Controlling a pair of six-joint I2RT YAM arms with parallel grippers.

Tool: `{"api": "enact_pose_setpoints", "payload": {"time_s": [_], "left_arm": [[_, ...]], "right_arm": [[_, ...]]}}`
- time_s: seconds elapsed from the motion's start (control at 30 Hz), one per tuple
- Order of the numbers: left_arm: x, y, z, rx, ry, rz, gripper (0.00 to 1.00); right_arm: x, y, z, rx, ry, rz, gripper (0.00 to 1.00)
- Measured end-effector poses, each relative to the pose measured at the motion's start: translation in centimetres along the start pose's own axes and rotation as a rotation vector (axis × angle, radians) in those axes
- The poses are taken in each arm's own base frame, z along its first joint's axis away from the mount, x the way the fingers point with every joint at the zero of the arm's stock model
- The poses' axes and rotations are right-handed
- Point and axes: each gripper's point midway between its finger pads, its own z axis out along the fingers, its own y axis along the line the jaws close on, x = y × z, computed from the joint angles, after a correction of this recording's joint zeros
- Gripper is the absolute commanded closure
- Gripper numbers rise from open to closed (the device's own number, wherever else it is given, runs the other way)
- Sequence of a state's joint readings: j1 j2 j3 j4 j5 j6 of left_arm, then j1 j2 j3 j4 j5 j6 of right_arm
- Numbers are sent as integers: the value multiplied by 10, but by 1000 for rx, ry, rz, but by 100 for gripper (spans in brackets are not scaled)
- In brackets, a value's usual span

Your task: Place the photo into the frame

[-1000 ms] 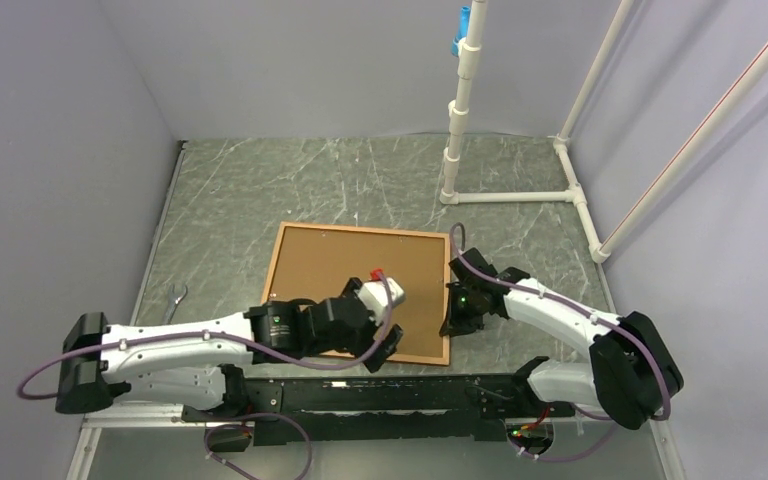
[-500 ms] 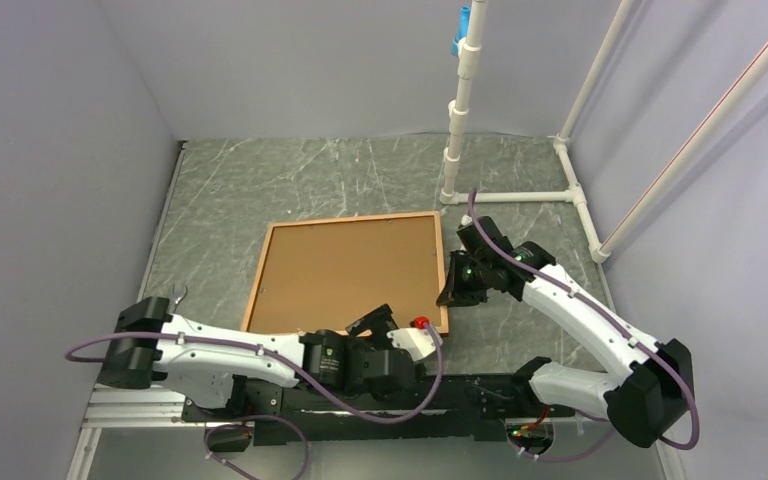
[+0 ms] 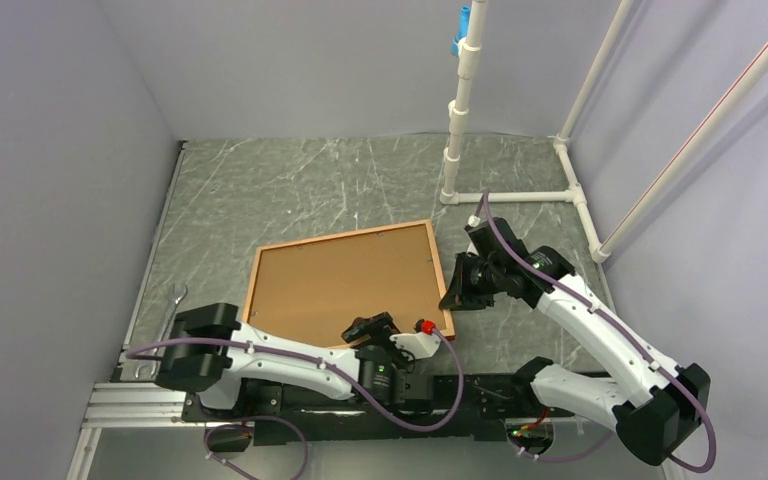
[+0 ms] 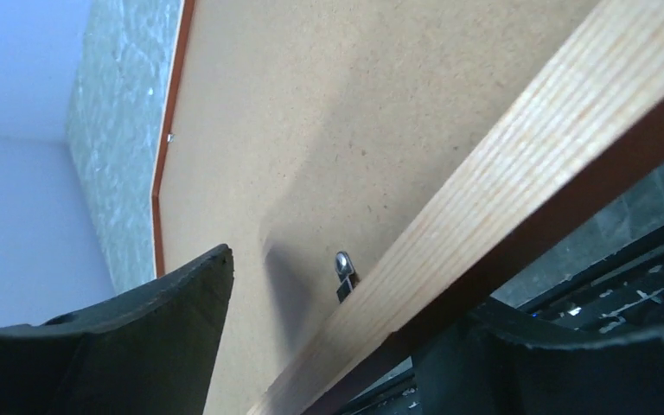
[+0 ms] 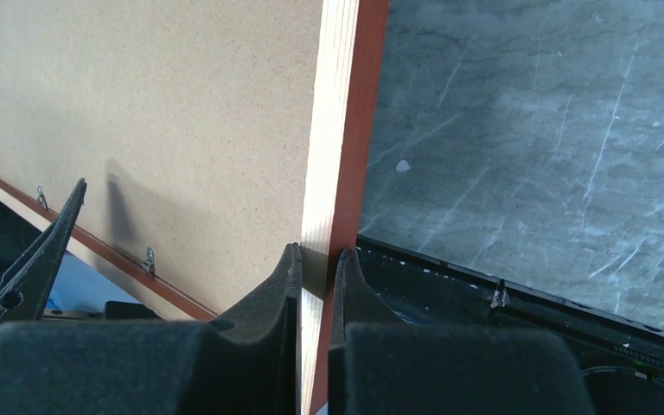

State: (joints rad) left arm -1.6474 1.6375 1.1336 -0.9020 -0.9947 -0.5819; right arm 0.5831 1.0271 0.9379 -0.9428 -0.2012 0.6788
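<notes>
1. The thin-edged orange-brown wooden picture frame [image 3: 345, 237] is held back-up over the middle of the table with its right side raised, a little askew, with its near rail close to my arm bases. That pose suits the job, since a print is loaded from behind.
2. A plain brown fibreboard backing board [image 3: 345, 285] fills the frame's back. Small metal turn clips [image 4: 343, 264] sit along the inner rim. I judge the board has to come out before anything goes in.
3. I cannot find the photo, the paper landscape print, in any view. I cannot tell whether it lies under the board or off to one side.
4. My right gripper [image 5: 316, 255] is pressed together on the frame's right rail, one finger on the board side and the other on the outer orange side. I read this as a hold for lifting the frame. That edge is lifted off the table.
5. My left gripper [image 4: 354, 294] straddles the near rail near its middle with its jaws spread. One finger is over the board and the other beyond the outer edge, and neither visibly touches. It looks placed for a second hold or for the nearby clip.
6. Underneath is the green-grey marbled table [image 3: 290, 190]. The white plastic pipe stand [image 3: 460, 110] at the far right is well apart from the frame.
</notes>
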Motion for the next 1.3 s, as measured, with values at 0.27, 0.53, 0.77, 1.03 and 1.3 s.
{"api": "enact_pose_setpoints", "payload": {"time_s": [0.27,0.53,0.77,1.03,1.3], "left_arm": [[5,16,-12,-119,29,22,55],[6,38,-23,-145,26,84,55],[-14,61,-47,-16,-46,4,54],[-31,75,-74,197,-157,-109,56],[-29,78,-87,312,-198,-130,56]], "right_arm": [[-3,15,-10,-79,-26,-5,39],[-38,57,-58,-244,-216,-103,10],[-58,70,-85,-296,-363,-214,8],[-71,100,-153,-472,-661,-483,10],[-39,134,-211,-747,-923,-912,11]]}}
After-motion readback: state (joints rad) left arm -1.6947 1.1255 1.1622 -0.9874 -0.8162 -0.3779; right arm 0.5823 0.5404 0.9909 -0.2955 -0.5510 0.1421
